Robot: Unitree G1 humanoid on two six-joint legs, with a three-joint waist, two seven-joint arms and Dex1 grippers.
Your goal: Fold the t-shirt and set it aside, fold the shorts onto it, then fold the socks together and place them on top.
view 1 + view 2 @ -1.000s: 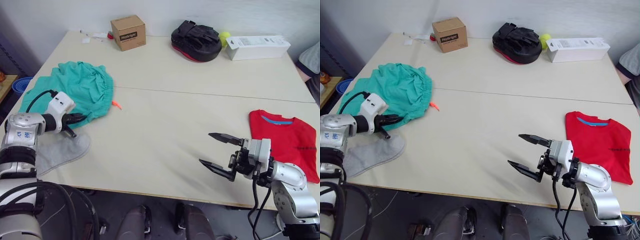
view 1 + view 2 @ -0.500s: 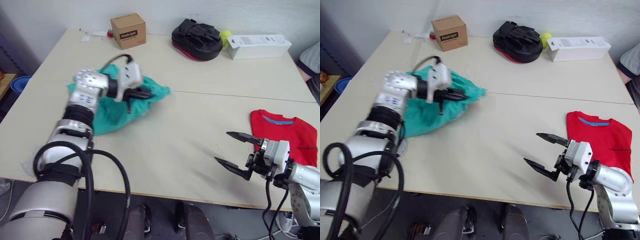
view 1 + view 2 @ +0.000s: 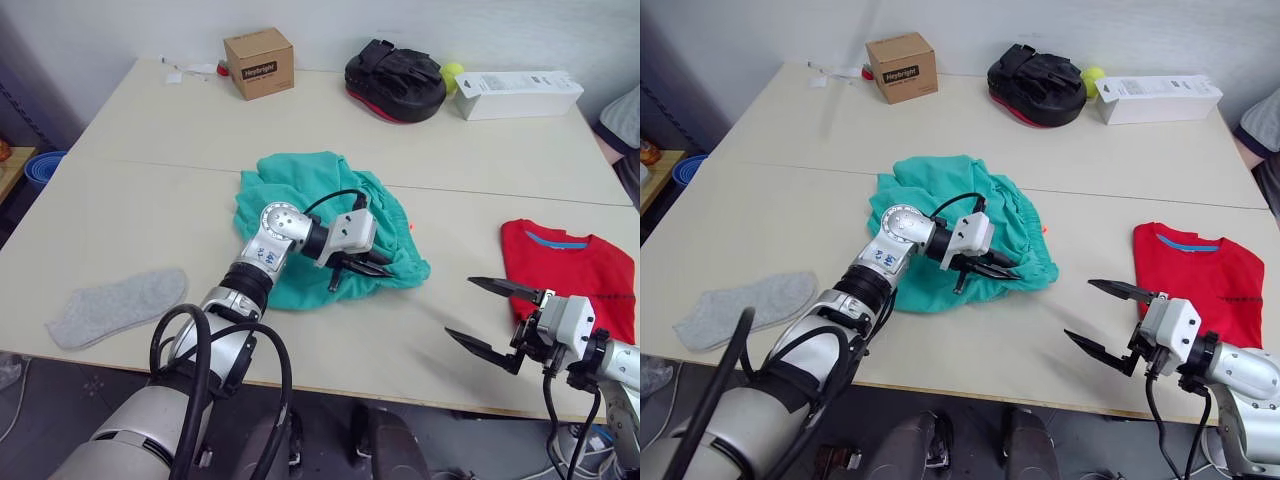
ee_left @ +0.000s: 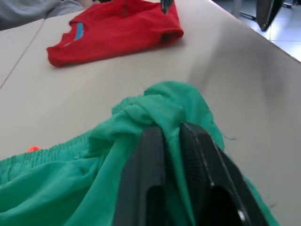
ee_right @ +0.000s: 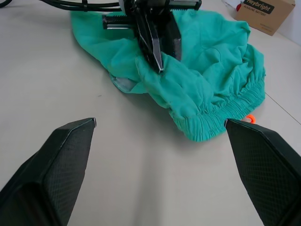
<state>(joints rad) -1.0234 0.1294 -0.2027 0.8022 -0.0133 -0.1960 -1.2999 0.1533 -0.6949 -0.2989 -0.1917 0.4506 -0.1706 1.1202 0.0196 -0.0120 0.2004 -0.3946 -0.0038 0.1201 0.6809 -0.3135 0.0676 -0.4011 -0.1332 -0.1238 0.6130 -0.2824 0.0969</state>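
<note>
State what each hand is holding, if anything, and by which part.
The left hand is shut on a bunched fold of the shorts, at their edge nearest the t-shirt. The right hand is open and holds nothing.

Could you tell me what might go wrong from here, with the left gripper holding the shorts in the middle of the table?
1. The left gripper pinches only a fold of the bunched shorts; the fabric could slip free, or stay crumpled and fold badly.
2. The orange drawstring pokes out at the waistband and might snag.
3. The right gripper waits open close by, so the arms could collide.
</note>
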